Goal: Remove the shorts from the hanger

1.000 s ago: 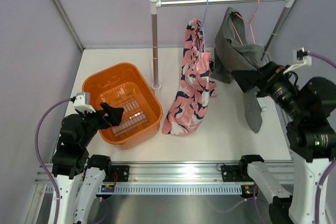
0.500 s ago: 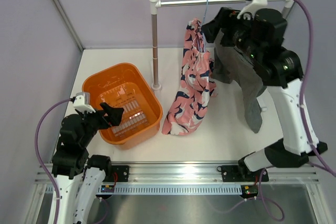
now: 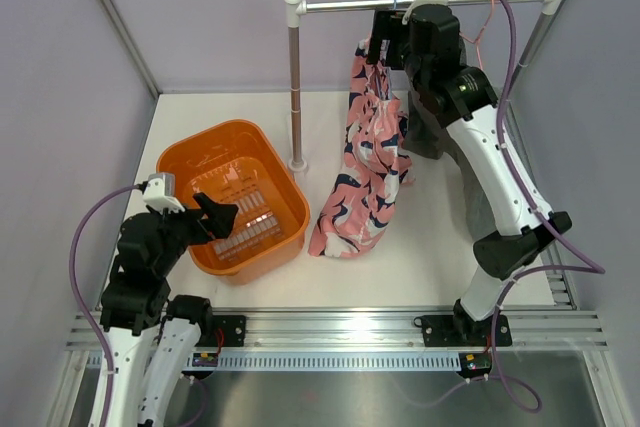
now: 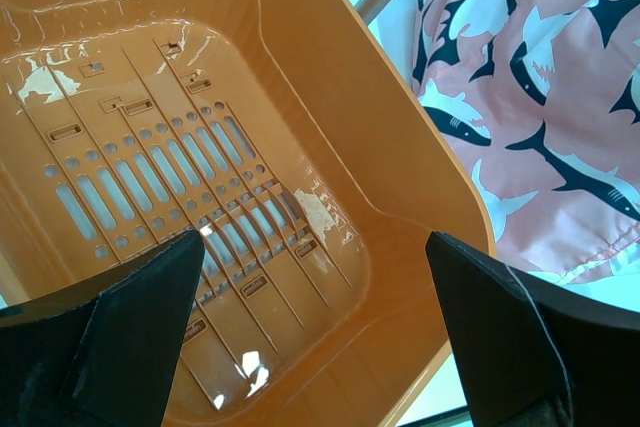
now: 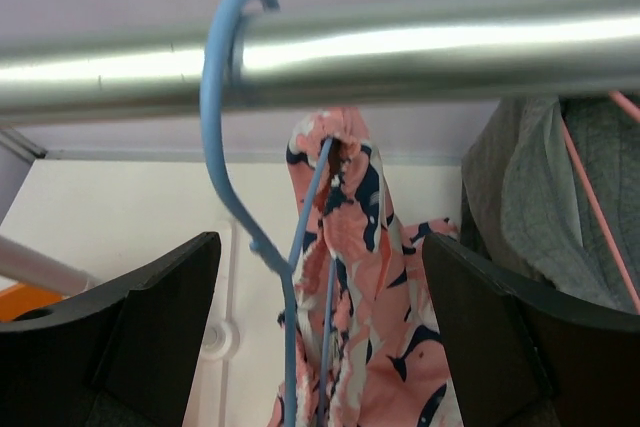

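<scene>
The white table [image 3: 440, 267] sat inside pale lilac walls [image 3: 200, 37], with a silver rail [image 3: 340, 5] crossing the back on 2 uprights; an orange basket [image 3: 176, 155] stood at the near left, and bare table lay in front of the rack and to the right. The shorts [image 3: 365, 167], pink with dark sharks, hung from a blue hanger [image 5: 208, 112] hooked over the rail, their lower end bunched on the table just beside the basket; a grey garment [image 5: 530, 197] hung close on their right.

The right gripper [image 5: 320, 277] was raised just under the rail, jaws spread wide on either side of the hanger's neck and the shorts' gathered top, gripping nothing; the right wrist view showed the hook seated over the rail. The left gripper [image 4: 315, 287] hovered over the basket with jaws fully apart and empty; its wrist view showed the slotted basket floor and the shorts beyond the rim.
</scene>
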Tool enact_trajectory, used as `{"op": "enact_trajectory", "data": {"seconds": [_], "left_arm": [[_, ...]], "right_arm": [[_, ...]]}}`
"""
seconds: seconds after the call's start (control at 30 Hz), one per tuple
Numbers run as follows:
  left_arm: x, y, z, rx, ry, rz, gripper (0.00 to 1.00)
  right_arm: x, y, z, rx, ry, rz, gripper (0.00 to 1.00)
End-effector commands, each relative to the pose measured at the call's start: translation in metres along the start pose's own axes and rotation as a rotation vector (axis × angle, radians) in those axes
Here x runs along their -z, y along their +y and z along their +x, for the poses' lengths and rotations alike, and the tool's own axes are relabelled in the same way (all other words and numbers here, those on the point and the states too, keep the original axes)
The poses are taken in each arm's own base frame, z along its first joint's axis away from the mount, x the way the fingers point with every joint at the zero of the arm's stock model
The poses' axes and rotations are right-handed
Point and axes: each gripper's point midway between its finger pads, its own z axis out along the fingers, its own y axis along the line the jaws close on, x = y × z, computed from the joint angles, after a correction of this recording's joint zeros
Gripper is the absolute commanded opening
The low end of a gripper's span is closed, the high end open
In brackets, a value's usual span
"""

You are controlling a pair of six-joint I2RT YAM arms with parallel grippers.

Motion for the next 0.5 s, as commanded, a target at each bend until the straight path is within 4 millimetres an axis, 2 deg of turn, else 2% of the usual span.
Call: {"op": "enact_trajectory", "data": {"seconds": [0.0, 0.13, 0.27, 0.47], "left_arm": [[-0.002, -0.012, -0.009, -0.017, -0.027, 0.057, 0.99], [-0.001, -0.013, -0.009, -0.019, -0.031, 0.06, 0.99], [-0.001, -0.014, -0.009, -0.019, -0.032, 0.063, 0.99], [-0.001, -0.013, -0.008, -0.019, -0.028, 0.062, 0.99]], "right_arm": [[-0.012, 0.001, -0.03, 0.0, -0.106, 0.045, 0.9], [-0.023, 0.005, -0.018, -0.008, -0.085, 0.039, 0.89], [-0.029, 0.003, -0.006, -0.011, -0.068, 0.051, 0.83], [-0.025, 0.0, -0.007, -0.017, -0.089, 0.06, 0.61]]}}
